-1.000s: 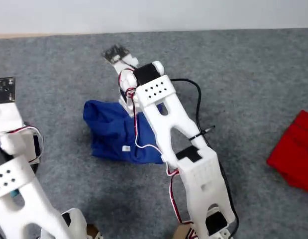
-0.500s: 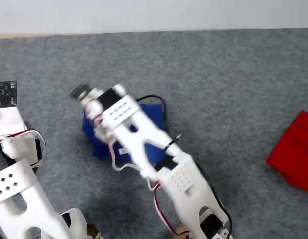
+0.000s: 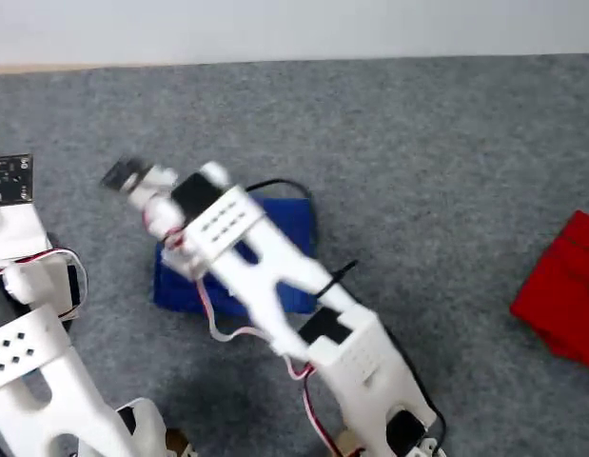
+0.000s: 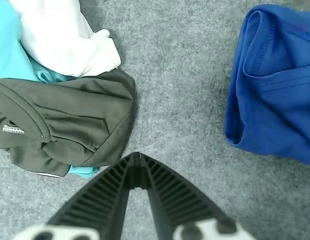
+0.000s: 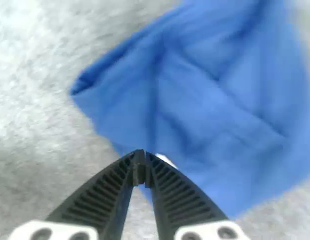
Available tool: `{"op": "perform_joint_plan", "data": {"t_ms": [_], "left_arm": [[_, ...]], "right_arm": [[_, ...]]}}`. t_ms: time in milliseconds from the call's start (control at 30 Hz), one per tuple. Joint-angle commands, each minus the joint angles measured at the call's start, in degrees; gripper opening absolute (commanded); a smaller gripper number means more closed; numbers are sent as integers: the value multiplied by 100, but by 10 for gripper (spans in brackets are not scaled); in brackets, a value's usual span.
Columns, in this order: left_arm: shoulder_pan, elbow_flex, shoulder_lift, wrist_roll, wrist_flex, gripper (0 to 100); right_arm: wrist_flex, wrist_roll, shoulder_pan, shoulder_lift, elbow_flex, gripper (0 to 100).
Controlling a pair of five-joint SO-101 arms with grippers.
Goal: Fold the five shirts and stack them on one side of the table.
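Note:
A blue shirt (image 3: 286,228) lies on the grey table, roughly rectangular, partly under my right arm (image 3: 227,224). In the right wrist view my right gripper (image 5: 139,165) is shut, with its tips just above the blue shirt (image 5: 210,100) near one edge; I see no cloth between them. My left gripper (image 4: 138,165) is also shut, above bare carpet. It hangs between the blue shirt (image 4: 275,100) and a loose pile made of a dark olive shirt (image 4: 59,120), a white shirt (image 4: 64,35) and a teal shirt (image 4: 7,45). A folded red shirt (image 3: 565,286) sits at the right edge.
The grey carpeted table (image 3: 446,143) is bare between the blue and red shirts and along the far side. My left arm (image 3: 28,343) stands at the near left corner. A pale wall borders the far edge.
My right arm has swung left across the blue shirt. The shirt has gone from a crumpled heap to a flatter, squarer shape. The left arm has barely moved.

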State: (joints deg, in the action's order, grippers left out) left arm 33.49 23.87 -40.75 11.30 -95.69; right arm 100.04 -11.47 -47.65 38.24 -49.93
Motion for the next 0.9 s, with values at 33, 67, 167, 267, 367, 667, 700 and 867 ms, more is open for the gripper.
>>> {"op": "perform_joint_plan", "data": {"t_ms": [33,67,167,267,367,667,700,867], "left_arm": [[9,-31,-123,-18,105,2],[9,-31,-123,-18,105,2],[9,-31,-123,-18,105,2],[9,-31,-123,-18,105,2],[9,-31,-123,-18,105,2],[9,-31,-123,-18,105,2],[9,-31,-123,-18,105,2],[9,-22,-123,-18,105,2]], "right_arm": [[127,-448,813,-409,-273,9],[57,-501,963,-338,-264,9],[-215,-519,1367,-57,-273,9],[-426,-519,1552,321,-281,9],[-444,-510,1473,620,-281,9],[-400,-475,462,919,-281,9],[-400,-466,330,919,-281,9],[-180,-466,-277,857,-290,9]]}}
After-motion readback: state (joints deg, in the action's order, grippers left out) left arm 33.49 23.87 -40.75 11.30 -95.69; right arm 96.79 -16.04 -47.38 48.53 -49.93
